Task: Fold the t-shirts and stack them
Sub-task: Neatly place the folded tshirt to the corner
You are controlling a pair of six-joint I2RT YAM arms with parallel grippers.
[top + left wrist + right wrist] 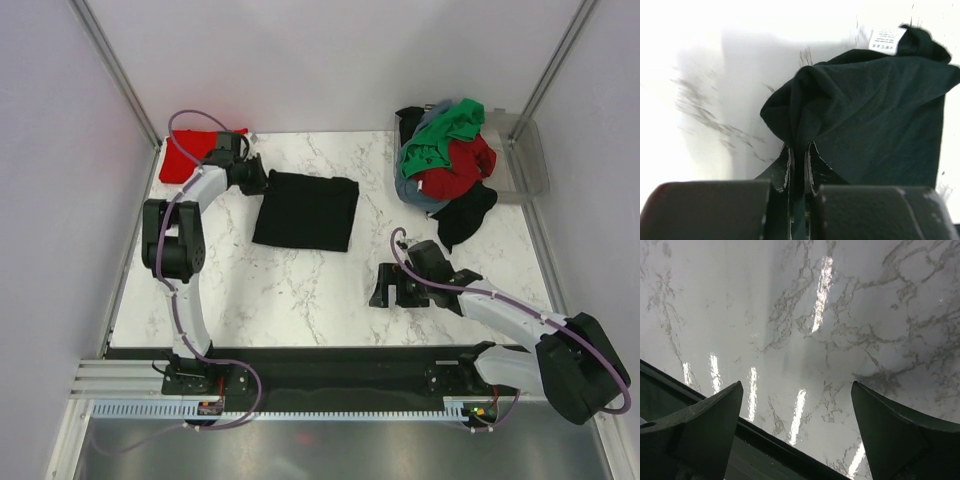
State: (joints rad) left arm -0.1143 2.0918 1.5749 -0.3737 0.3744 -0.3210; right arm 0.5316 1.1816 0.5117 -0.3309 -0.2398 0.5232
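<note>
Since a folded shirt has still to be moved onto the stack, I reckon that is why my left hand (799, 156) is pinched tight on a bunched corner of the black shirt (308, 210), folded on the desk (300, 295). My right hand (797, 410) hangs spread wide and empty, near that shirt's front right. The unfolded shirts (447, 160) are heaped well to its right, spilling from a clear bin (530, 165). A red shirt (185, 155) sits just beyond its far left corner.

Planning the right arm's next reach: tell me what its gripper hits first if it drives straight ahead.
Likely the marble table: the open right gripper faces only tabletop in its wrist view; distance unclear.
</note>
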